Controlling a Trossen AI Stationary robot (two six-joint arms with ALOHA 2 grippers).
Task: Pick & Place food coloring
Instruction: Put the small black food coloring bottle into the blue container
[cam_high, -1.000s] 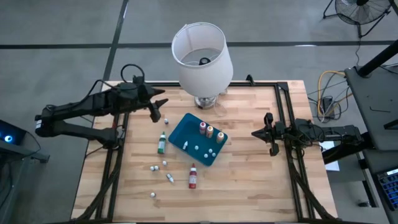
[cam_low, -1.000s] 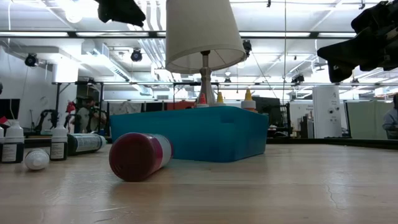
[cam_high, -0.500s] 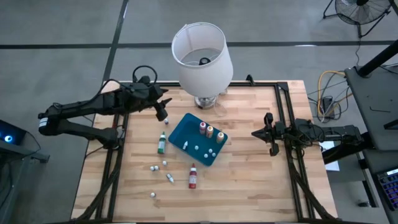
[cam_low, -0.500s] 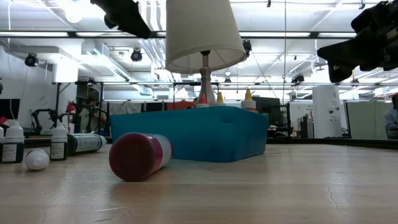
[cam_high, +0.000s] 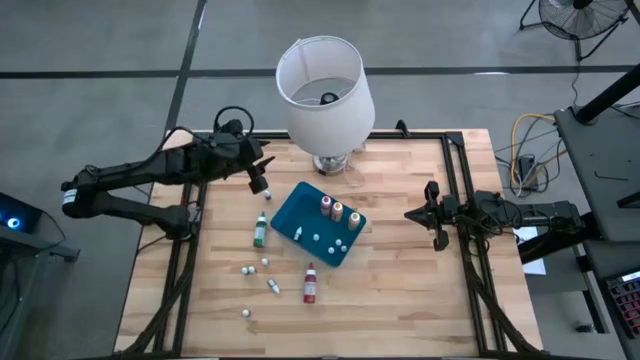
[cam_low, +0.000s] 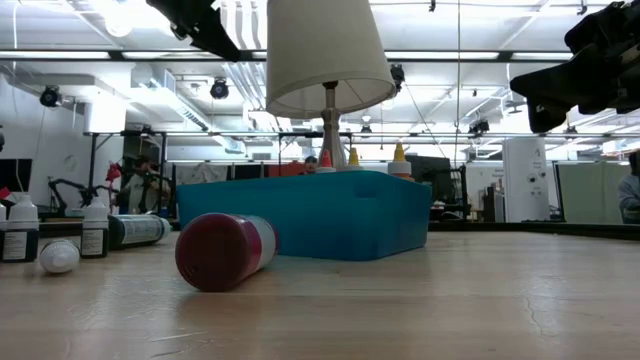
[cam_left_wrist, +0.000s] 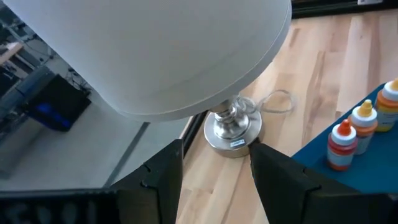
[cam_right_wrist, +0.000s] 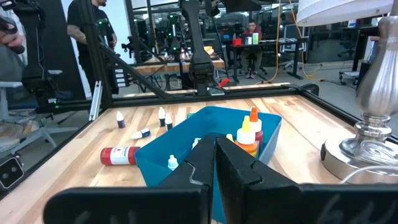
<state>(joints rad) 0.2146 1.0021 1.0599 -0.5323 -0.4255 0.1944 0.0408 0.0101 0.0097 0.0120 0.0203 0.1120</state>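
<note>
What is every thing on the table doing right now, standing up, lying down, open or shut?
Green bottle: lying on the table, outside the tray.
Red bottle: lying on the table, outside the tray.
Three bottles: standing upright in the tray.
Blue tray: flat on the table.
Lamp: upright at the table's far edge.
Left gripper: in the air beside the lamp, fingers open, empty.
Right gripper: waiting at the right side, fingers shut, empty.

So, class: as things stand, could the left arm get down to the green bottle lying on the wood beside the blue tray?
Probably yes. The left gripper hangs open just beyond the green bottle, with a small white bottle between; the lamp and tray stand off to the side.
</note>
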